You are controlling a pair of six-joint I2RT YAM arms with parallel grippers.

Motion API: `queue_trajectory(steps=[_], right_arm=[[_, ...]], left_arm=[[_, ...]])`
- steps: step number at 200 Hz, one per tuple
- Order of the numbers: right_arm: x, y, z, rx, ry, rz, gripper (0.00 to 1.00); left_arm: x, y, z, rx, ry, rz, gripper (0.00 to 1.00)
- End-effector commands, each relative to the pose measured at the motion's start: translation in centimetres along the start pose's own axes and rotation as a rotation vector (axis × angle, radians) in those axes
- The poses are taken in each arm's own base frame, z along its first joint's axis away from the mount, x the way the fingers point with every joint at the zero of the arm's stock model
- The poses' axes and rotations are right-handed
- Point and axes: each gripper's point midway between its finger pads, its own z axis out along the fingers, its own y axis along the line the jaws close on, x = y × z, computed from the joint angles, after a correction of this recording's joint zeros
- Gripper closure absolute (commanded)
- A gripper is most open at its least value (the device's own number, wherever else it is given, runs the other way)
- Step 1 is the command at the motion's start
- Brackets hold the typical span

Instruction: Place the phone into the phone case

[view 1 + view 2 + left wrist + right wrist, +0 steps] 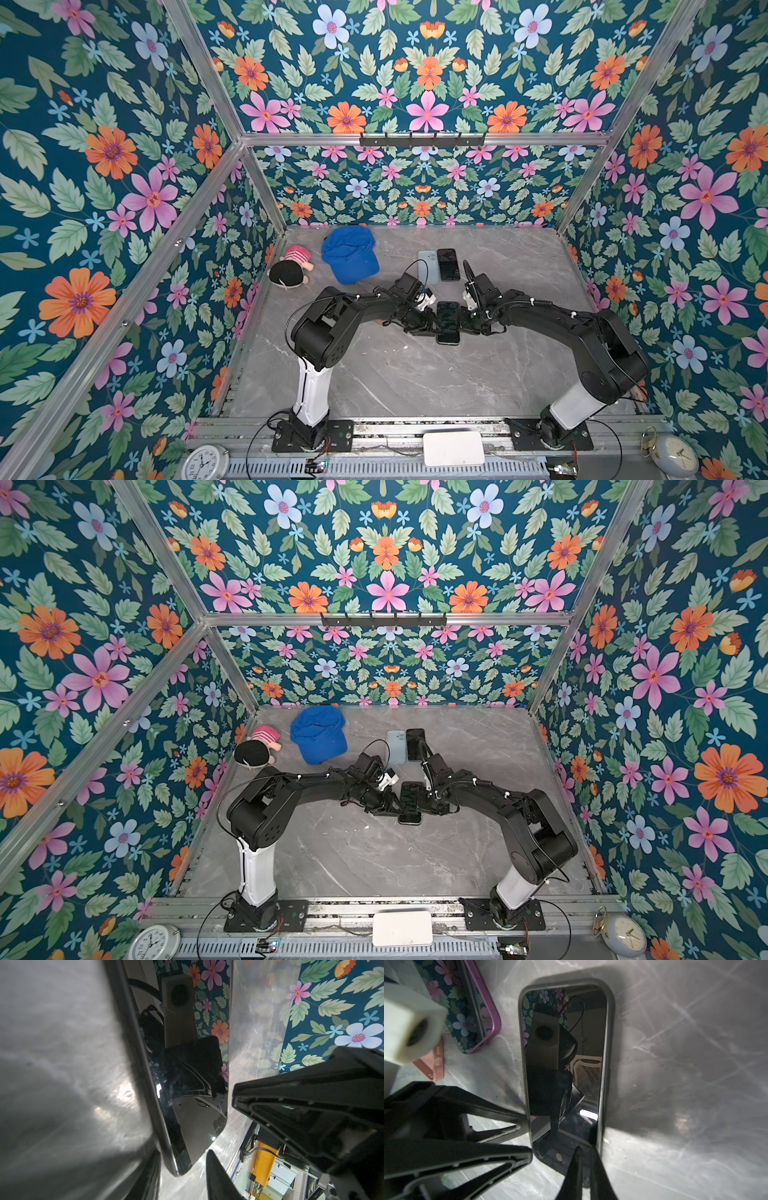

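A black phone (448, 320) (410, 800) lies screen up at mid-table, set in a dark grey phone case whose rim (610, 1043) frames the glass (564, 1064). My left gripper (432, 329) (392, 808) is open, and in the right wrist view both its fingertips (523, 1119) rest against one long side of the case. On the opposite side, my right gripper (463, 328) (588, 1159) is nearly shut by a near corner, both fingertips over the screen. In the left wrist view the phone (187, 1105) runs past my left gripper (182, 1159).
Behind the arms lie a light blue flat item (428, 266) and another black phone (449, 264), which shows a pink rim (494, 1022) in the right wrist view. At the back left are a blue cap (350, 253) and a plush toy (291, 268). A white box (453, 449) sits on the front rail.
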Motion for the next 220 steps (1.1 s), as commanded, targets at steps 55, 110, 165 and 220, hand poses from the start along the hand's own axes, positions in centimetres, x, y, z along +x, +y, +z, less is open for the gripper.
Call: queue_trajectory(steps=[55,110,165,220], right_arm=[[-0.2,-0.3,0.4,0.010,0.006,-0.002,0.86],[0.6,-0.3,1.8,-0.020,0.050,0.020,0.87],[1.1,0.2,2.1,-0.060,0.066,0.033,0.93],[2.2,1.0,2.8,-0.133,0.100,0.065,0.98]], left_arm=[[0.1,0.4,0.0,-0.008,-0.001,-0.012,0.61],[0.1,0.3,0.0,-0.005,0.001,-0.011,0.61],[0.0,0.2,0.2,0.002,0.000,-0.010,0.61],[-0.1,-0.4,0.5,0.029,-0.003,-0.010,0.64]])
